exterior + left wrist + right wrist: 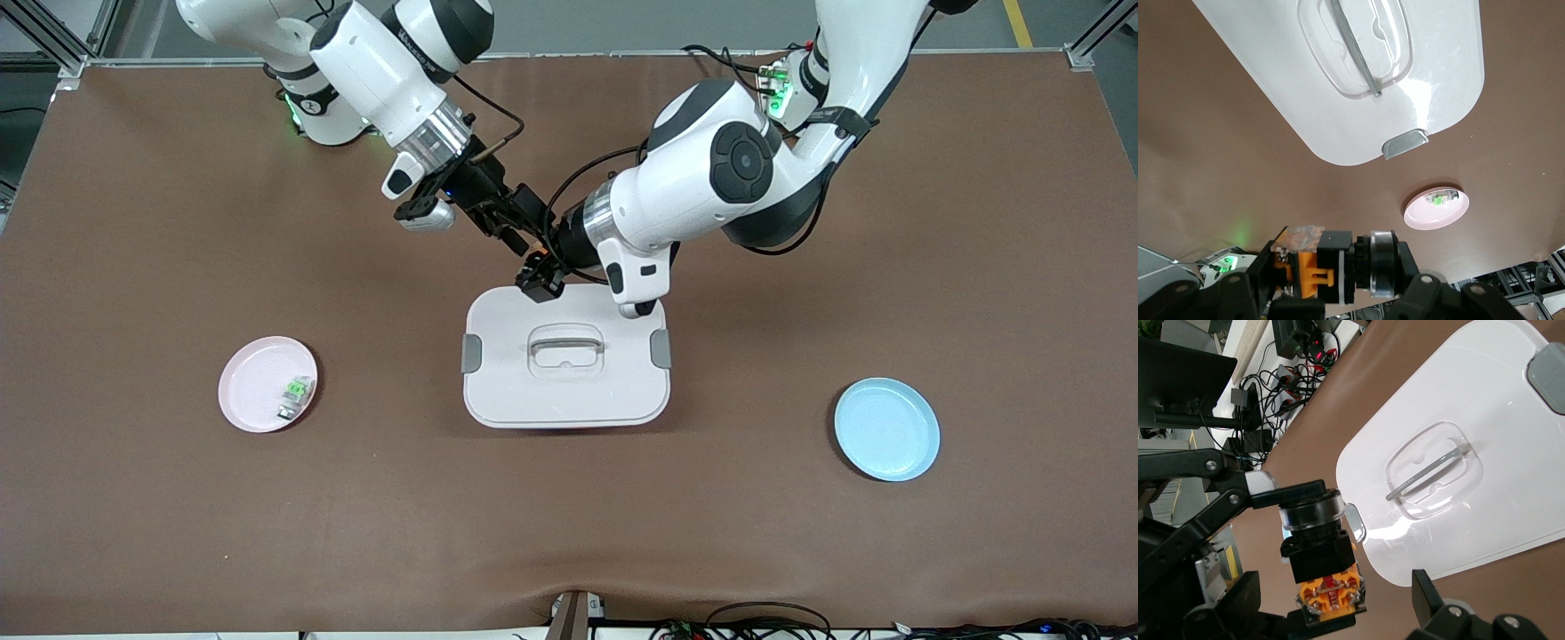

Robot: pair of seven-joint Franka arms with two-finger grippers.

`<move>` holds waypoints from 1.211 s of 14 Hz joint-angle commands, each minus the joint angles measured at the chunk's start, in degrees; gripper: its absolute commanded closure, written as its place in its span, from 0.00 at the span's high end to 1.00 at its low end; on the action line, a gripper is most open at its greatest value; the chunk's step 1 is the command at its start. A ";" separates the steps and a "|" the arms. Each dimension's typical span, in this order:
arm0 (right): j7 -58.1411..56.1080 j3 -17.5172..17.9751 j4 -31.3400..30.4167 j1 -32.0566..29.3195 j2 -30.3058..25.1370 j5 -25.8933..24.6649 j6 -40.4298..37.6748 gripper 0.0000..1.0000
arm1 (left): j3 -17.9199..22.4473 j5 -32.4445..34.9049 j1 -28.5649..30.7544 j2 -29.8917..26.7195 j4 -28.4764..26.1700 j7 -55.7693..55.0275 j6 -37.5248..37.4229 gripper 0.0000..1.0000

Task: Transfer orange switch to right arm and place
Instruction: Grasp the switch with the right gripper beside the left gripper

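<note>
The orange switch (1318, 273), a black stubby body with a silver ring and an orange end, is held lengthwise in my left gripper (1335, 270), which is shut on it. It also shows in the right wrist view (1321, 567), orange end toward that camera. My right gripper (1336, 600) is open, with one finger on each side of the switch and a clear gap to at least one of them. In the front view the left gripper (536, 260) and the right gripper (516, 236) meet in the air over the white lid's edge nearest the robots.
A white lid (565, 391) with a clear handle and grey clips lies mid-table under both hands. A pink plate (253, 382) holding a small green-and-clear part (296, 396) sits toward the right arm's end. A blue plate (886, 429) sits toward the left arm's end.
</note>
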 commanded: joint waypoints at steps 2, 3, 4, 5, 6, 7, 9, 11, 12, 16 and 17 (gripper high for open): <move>0.81 -0.67 1.00 1.08 0.63 0.16 0.62 0.78 | -0.34 0.47 -0.03 0.42 0.97 0.26 -0.62 0.00; 0.81 -0.67 1.09 1.08 0.81 0.16 0.63 0.61 | -0.34 0.47 -0.03 0.42 0.97 0.26 -0.62 0.00; 0.81 -0.67 1.09 1.08 0.90 0.16 0.71 0.40 | -0.34 0.47 -0.03 0.42 0.97 0.26 -0.62 0.00; 0.81 -0.67 1.09 1.17 0.90 0.16 0.71 0.19 | -0.34 0.47 -0.03 0.51 0.97 0.26 -0.62 0.00; 0.81 -0.67 1.09 1.17 0.98 0.16 0.71 0.10 | -0.26 0.47 -0.03 0.51 0.97 0.26 -0.54 0.00; 0.81 -0.67 1.09 1.17 1.07 0.16 0.71 0.06 | -0.34 0.47 -0.03 0.51 0.97 0.26 -0.54 0.00; 0.81 -0.67 1.09 1.26 1.07 0.24 0.71 0.00 | -0.34 0.47 -0.03 0.51 0.97 0.26 -0.62 0.00; 0.89 -0.67 1.26 1.26 1.07 0.24 0.71 0.00 | -0.34 0.47 -0.03 0.42 1.06 0.18 -0.62 0.00; 0.89 -0.67 1.26 1.26 1.16 0.24 0.71 0.00 | -0.34 0.47 -0.03 0.42 1.06 0.18 -0.62 0.07; 0.89 -0.67 1.70 1.34 1.86 0.24 1.06 0.00 | -0.26 0.56 0.06 0.42 0.97 0.26 -0.62 1.00; 0.98 -0.58 1.70 1.35 1.86 0.33 1.06 0.00 | -0.17 0.64 0.06 0.34 1.06 0.26 -0.62 1.00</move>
